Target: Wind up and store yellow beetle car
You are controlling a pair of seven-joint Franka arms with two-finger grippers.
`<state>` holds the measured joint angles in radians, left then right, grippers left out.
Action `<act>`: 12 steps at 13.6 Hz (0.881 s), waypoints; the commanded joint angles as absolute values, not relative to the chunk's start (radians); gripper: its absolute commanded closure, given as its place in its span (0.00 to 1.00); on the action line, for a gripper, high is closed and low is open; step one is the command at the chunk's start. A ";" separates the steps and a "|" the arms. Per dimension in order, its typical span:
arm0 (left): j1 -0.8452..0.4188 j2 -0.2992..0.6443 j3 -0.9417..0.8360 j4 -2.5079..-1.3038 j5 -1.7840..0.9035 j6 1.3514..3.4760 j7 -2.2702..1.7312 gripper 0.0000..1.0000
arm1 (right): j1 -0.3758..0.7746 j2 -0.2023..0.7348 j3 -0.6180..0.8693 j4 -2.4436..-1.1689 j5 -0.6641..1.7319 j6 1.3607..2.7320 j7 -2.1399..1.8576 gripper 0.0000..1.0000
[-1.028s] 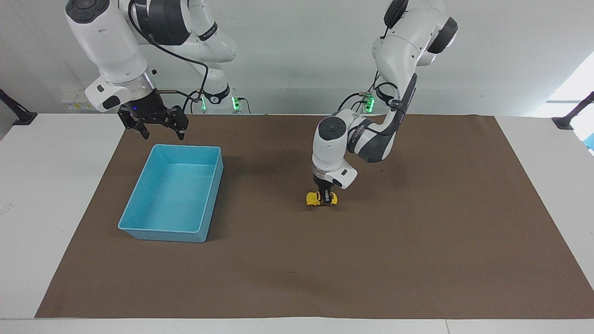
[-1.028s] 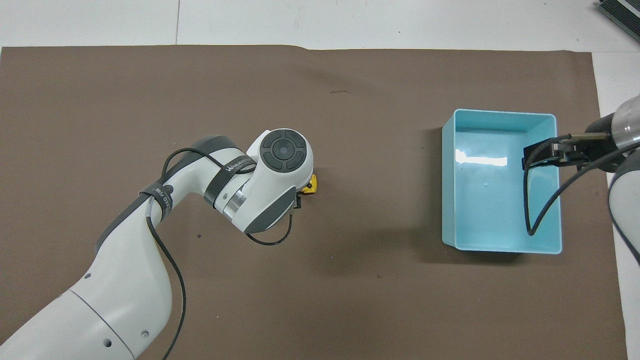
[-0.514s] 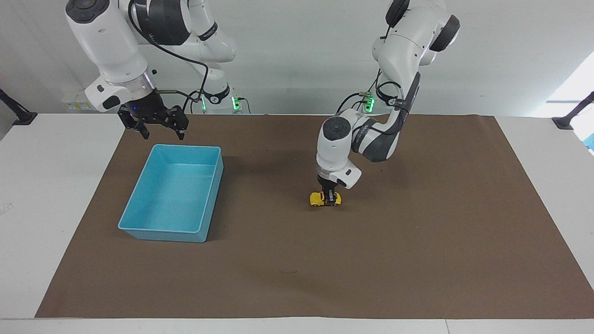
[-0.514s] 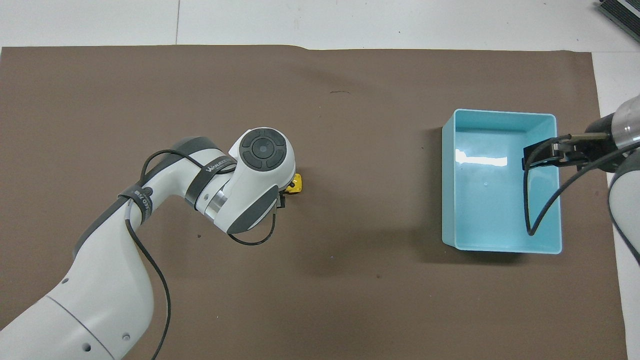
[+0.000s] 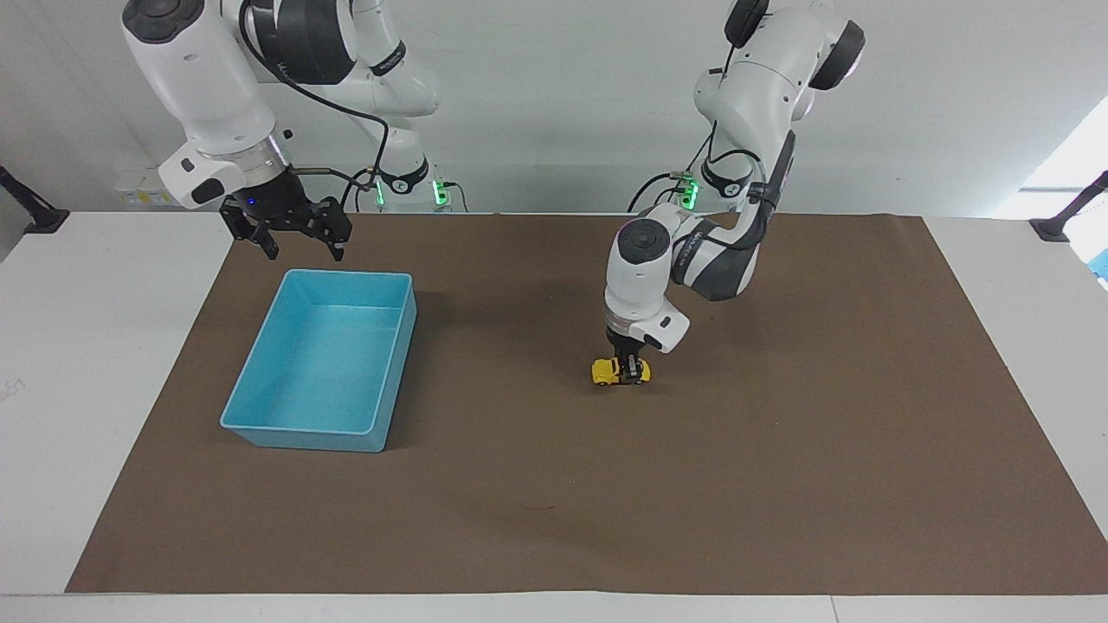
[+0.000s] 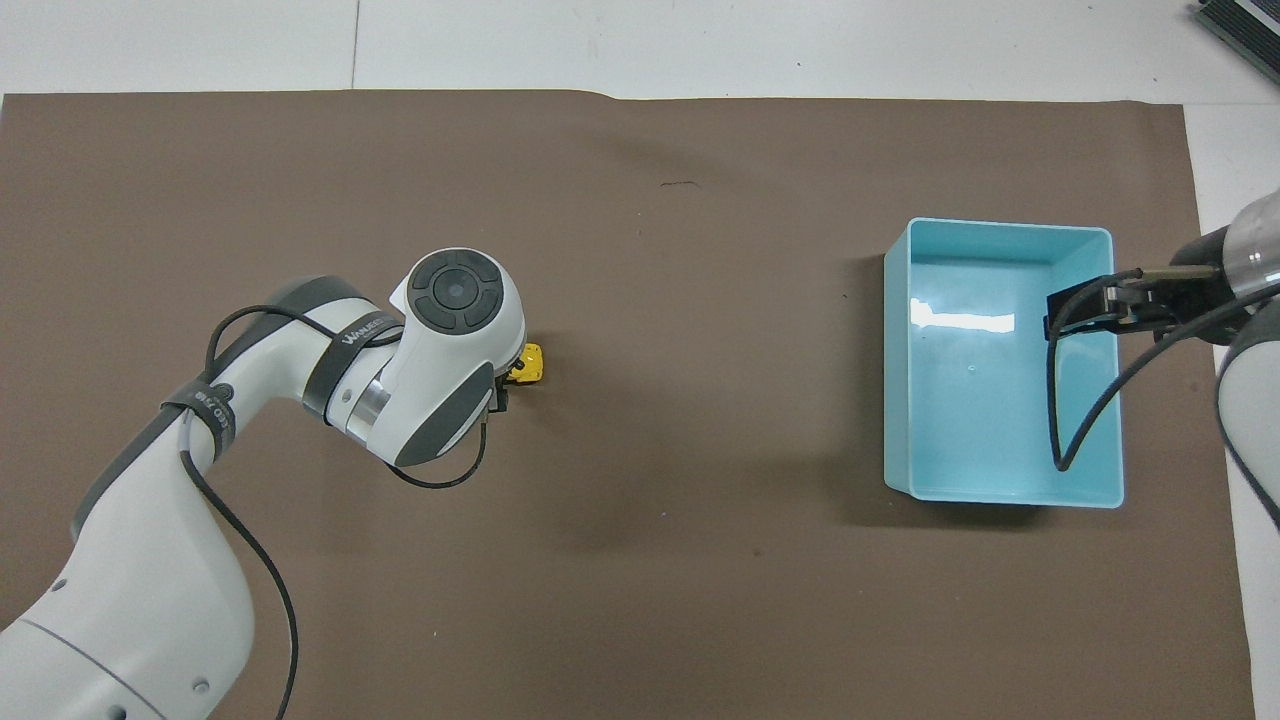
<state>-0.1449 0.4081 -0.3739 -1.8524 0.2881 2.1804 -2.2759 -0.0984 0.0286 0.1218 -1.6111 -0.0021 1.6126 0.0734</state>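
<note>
Clearly the winding step is in hand: on the brown mat (image 5: 779, 484), well apart from the blue bin (image 5: 260, 407), the left gripper (image 5: 630, 370) clamps the car (image 5: 620, 372) directly under it, wheels down. The right gripper (image 5: 299, 247) waits spread wide over the bin's rim. Next likely comes opening the left gripper and releasing the car on the mat.

Robot lab, two arms (image 5: 216, 78), papered table (image 5: 779, 484)
</note>
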 commanded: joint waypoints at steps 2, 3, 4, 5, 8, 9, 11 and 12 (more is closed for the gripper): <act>-0.109 0.451 -0.330 -1.904 0.314 2.278 -2.243 0.70 | -0.112 0.018 0.126 -1.615 0.021 1.615 0.057 0.00; -0.109 0.451 -0.328 -1.904 0.314 2.276 -2.243 0.67 | -0.112 0.018 0.126 -1.615 0.021 1.617 0.057 0.00; -0.109 0.451 -0.328 -1.904 0.314 2.276 -2.241 0.65 | -0.112 0.018 0.126 -1.615 0.021 1.615 0.057 0.00; -0.110 0.451 -0.328 -1.904 0.314 2.276 -2.241 0.57 | -0.112 0.018 0.126 -1.615 0.021 1.617 0.057 0.00; -0.110 0.449 -0.330 -1.866 0.311 2.249 -2.246 0.00 | -0.112 0.018 0.126 -1.615 0.021 1.617 0.057 0.00; -0.110 0.436 -0.331 -1.835 0.304 2.202 -2.246 0.00 | -0.112 0.018 0.126 -1.615 0.021 1.617 0.057 0.00; -0.117 0.426 -0.339 -1.751 0.258 2.081 -2.246 0.00 | -0.112 0.018 0.126 -1.615 0.021 1.617 0.057 0.00; -0.120 0.426 -0.342 -1.715 0.255 2.042 -2.246 0.00 | -0.112 0.018 0.126 -1.615 0.021 1.617 0.057 0.00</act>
<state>-0.1146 0.4250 -0.3362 -1.8029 0.2791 2.1439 -2.2541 -0.0984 0.0286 0.1218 -1.6111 -0.0021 1.6126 0.0734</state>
